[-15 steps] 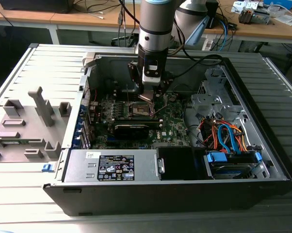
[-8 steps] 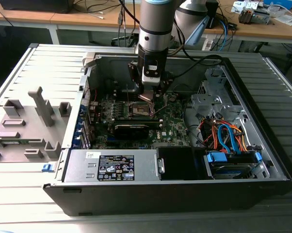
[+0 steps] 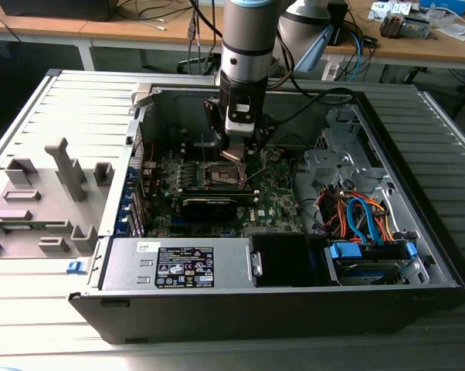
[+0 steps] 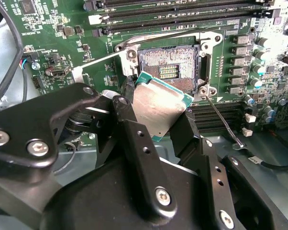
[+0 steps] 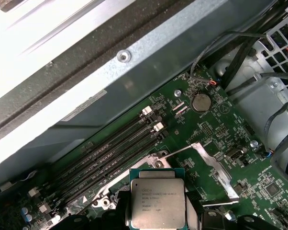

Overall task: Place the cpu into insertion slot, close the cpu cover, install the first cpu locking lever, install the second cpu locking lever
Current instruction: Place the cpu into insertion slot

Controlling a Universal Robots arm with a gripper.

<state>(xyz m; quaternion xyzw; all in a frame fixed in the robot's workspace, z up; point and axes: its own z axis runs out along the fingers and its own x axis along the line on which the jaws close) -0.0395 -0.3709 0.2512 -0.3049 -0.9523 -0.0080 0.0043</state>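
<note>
Logged the gripper point(image 3: 236, 151) low inside the open computer case point(image 3: 418, 255), over the green motherboard point(image 3: 277, 197). Found it pinching the cpu point(image 4: 158, 106) by two opposite edges, with black fingers point(image 4: 134, 136) pressed against either side and the silver-grey metal top facing up. Located the insertion slot point(image 4: 169, 67) directly beside the held chip in the second wrist view, with the brownish-gold pin field bare. Saw the cpu overlapping the socket's near corner there, edges not lined up with the socket frame in both wrist views. Cannot tell whether touching the frame or held just clear. Noted the cpu cover point(image 5: 215, 165) swung up and off to one side of the socket, not over the pins. Noted one thin locking lever point(image 4: 221, 120) jutting out from a socket corner, and a second lever point(image 4: 163, 37) running along the socket edge next to the memory slots point(image 4: 182, 14). In the exterior view, recorded the power supply box point(image 3: 178, 267) against the case's near wall, a blue-bracketed drive point(image 3: 368, 255) toward the exterior view's right, and a grey fixture point(image 3: 62, 166) outside the case on the exterior view's left.
</note>
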